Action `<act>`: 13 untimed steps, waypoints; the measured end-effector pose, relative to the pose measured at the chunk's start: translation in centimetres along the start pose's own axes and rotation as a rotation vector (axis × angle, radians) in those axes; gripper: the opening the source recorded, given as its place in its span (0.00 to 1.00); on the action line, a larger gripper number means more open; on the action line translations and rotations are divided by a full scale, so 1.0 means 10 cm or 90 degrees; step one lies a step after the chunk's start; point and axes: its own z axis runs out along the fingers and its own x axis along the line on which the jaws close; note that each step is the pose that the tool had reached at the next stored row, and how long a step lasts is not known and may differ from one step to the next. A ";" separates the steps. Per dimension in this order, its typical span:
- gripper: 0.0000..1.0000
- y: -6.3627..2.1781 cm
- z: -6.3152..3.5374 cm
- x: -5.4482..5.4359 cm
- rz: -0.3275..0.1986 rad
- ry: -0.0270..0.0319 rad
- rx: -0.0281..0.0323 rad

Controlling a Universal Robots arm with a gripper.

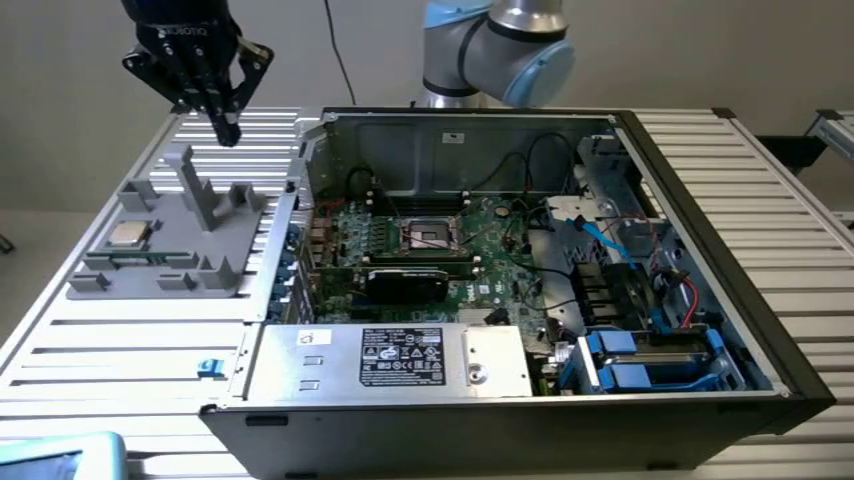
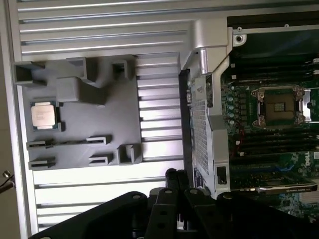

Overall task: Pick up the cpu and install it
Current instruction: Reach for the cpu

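The tool (image 1: 227,128) is hanging in the upper left of the exterior view, above the far edge of the counter (image 1: 120,340), with its black fingers pointing down. The fingers are pressing together, so the tool is closed, and it is holding nothing. The cpu (image 1: 128,234) is lying flat in a corner pocket of the grey fixture (image 1: 180,250), at the exterior view's left, with its shiny top facing up. It is sitting well apart from the tool and lower in the frame, and nothing is touching it. The posts of the fixture are standing upright between the cpu and the case (image 1: 727,240). The case is lying open on the counter and is taking the middle and right of the exterior view. Inside it, the socket (image 1: 431,233) is sitting near the centre of the frame on the green board, and its square middle is showing bare. The arm (image 1: 501,45) is rising behind the case at the top centre. In the wrist view, the cpu (image 2: 43,115) is resting in its pocket on the fixture (image 2: 99,119). The counter (image 2: 99,30) is lying under the fixture, the socket (image 2: 280,106) is showing inside the case, and the closed tool (image 2: 177,186) is appearing dark between them.
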 end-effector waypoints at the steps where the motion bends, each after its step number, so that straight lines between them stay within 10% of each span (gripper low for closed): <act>1: 0.11 0.026 0.005 0.03 0.000 -0.0001 0.0015; 13: 0.11 0.103 0.044 0.58 0.000 0.0002 0.0030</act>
